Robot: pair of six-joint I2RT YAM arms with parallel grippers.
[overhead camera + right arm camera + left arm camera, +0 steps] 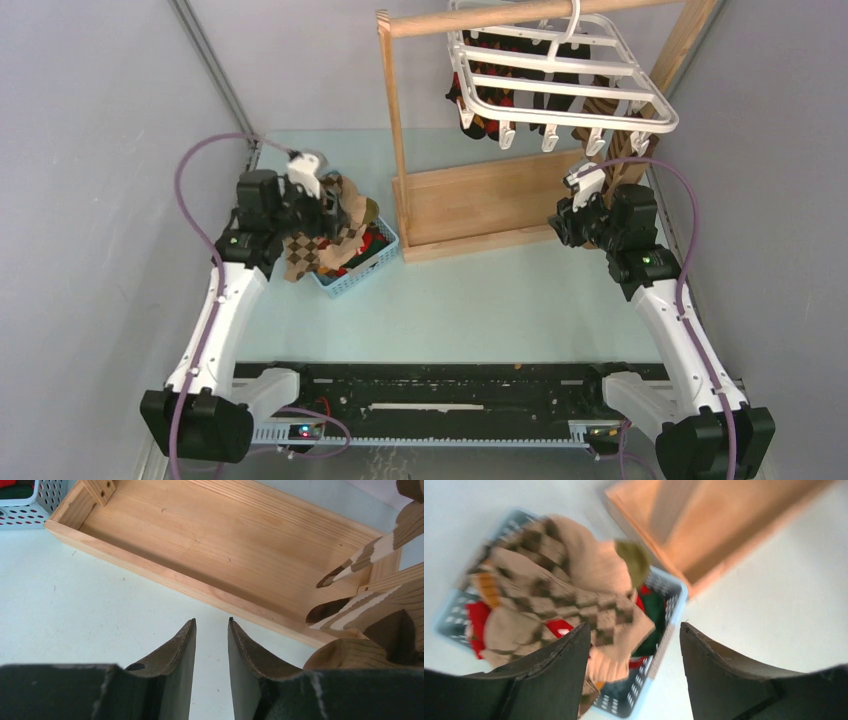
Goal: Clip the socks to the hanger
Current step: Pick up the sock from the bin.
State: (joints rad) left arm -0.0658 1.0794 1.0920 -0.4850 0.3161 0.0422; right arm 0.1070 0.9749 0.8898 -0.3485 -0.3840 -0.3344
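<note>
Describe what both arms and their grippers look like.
The left arm and right arm match: white tapered links, black joints and bases, a looping purple cable, and a green light near the wrist. The left gripper and right gripper have dark, curved wedge fingers.

This looks like a robot laboratory cell. A pale green table (470,300) is closed in by bare grey panels (90,200). Two white arms (225,320) are bolted to a black rail (440,395), and purple cables (180,180) loop behind the left pincer (328,205).
</note>
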